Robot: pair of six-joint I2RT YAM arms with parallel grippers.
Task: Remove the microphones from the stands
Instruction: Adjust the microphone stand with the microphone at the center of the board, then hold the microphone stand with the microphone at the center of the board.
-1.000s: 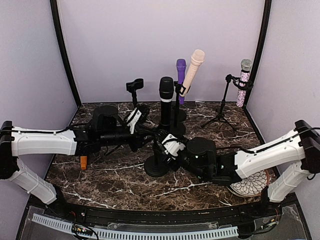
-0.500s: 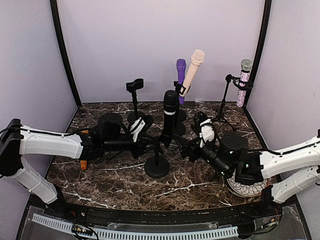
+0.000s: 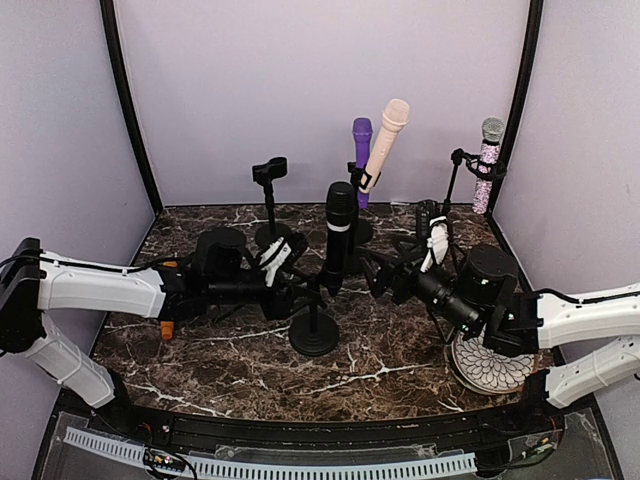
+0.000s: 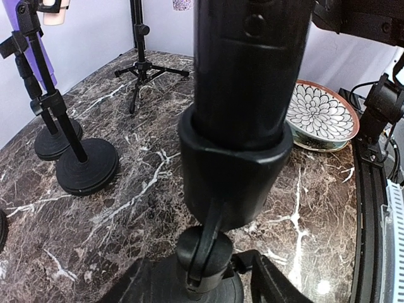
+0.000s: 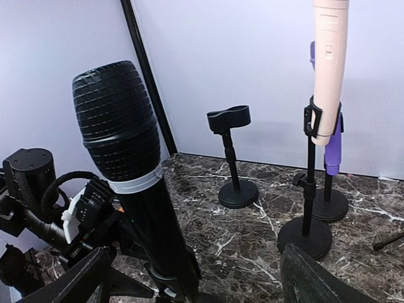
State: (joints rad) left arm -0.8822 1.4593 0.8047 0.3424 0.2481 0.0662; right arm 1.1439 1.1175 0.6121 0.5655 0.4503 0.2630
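The dark marble table fills the booth floor, with an arm reaching in low from each side toward its middle. The black microphone sits upright in the clip of the round-based stand at the centre, leaning slightly to the right.

The left gripper is right at that stand, below the clip. In the left wrist view its fingers are apart on either side of the stand's swivel joint and are not seen pressing on it. The right gripper hangs just to the right of the microphone, clear of it. Its jaws are spread wide with nothing between them.

Behind the task stand the back of the table is crowded:
- An empty stand with a bare clip is at rear left.
- Two round-based stands are close together at rear centre, one carrying a cream microphone tilted to the right, the other a purple microphone just behind it.
- A tripod stand at rear right holds a glittery microphone.

The right arm lies between the tripod and a patterned plate at the near right; part of the plate is hidden under the arm. A small orange piece lies beside the left arm; what it is cannot be told.
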